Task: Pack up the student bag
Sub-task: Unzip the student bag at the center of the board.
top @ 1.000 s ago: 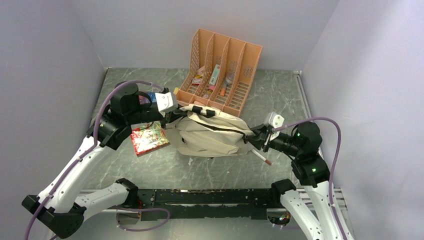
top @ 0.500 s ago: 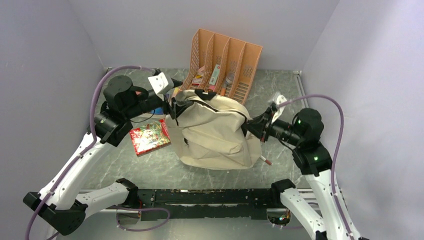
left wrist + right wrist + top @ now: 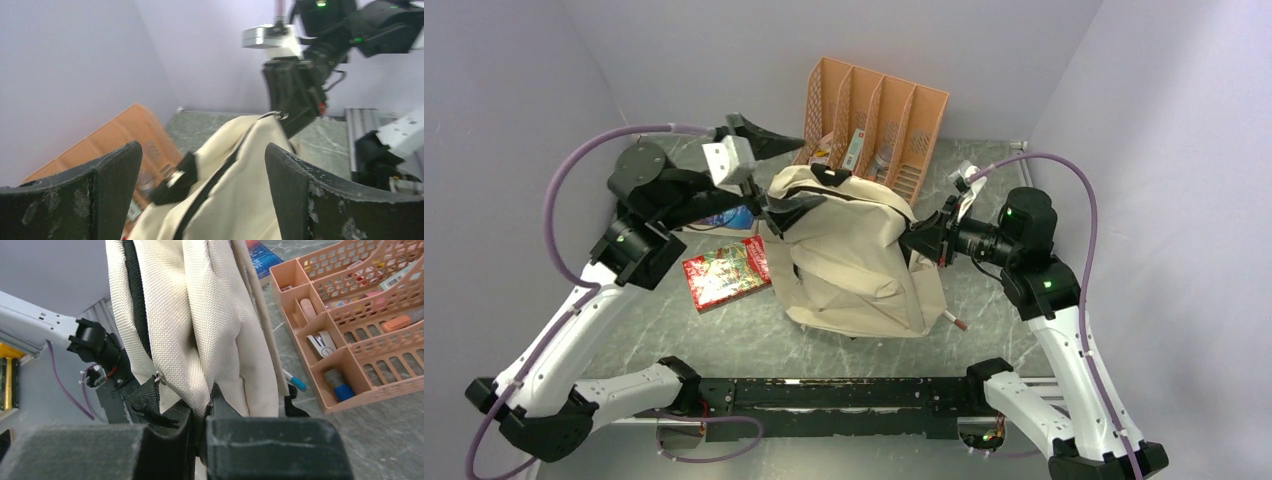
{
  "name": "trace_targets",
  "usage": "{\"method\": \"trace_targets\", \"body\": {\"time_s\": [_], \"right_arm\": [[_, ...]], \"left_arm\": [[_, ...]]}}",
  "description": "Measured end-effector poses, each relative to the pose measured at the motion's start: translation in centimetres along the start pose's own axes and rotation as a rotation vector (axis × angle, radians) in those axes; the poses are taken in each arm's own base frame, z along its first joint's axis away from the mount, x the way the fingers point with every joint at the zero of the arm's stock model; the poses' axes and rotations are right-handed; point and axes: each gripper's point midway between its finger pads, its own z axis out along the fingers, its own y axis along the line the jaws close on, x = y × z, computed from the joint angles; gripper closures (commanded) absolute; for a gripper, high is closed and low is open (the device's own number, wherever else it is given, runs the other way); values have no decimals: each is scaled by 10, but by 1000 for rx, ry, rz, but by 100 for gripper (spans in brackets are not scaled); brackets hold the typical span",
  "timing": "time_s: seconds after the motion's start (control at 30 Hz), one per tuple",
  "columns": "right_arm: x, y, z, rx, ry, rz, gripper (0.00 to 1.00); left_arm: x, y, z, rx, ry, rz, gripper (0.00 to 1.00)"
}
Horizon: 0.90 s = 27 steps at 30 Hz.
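Student bag (image 3: 854, 255) upright mid-surface (image 3: 754, 340), bottom edge down, just in front of orange file organizer (image 3: 904, 110). R arm (image 3: 1034, 265): jaws together, clamped on bag's R-side fabric next to black strap (image 3: 145, 400). L arm (image 3: 639, 235): jaws wide apart at bag's top-L corner, gripping nothing. Red book (image 3: 724, 272) flat, just L of bag. Pen (image 3: 955, 320) at bag's lower-R corner.

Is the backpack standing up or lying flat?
Standing up. The right gripper is shut on the backpack, holding its side up, bottom on the table. The left gripper is open near its top.
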Motion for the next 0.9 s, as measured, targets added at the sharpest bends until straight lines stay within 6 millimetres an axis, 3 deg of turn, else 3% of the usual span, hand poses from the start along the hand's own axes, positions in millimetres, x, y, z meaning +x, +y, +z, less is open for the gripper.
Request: {"method": "trace_targets", "body": {"time_s": [0.3,0.43,0.67,0.9], "right_arm": [[0,4,6,-52,-1,16,100],[2,8,4,-70,-10,5,100],[3,10,2,-73,-18,-35,100],[7,7,-1,-52,-31,-79,100]], "left_arm": [[23,-82,69,287,36,-24,8],[39,-108,92,343,78,-15,13],[52,-116,117,336,112,2,25],[58,-121,126,346,133,0,25]]}}
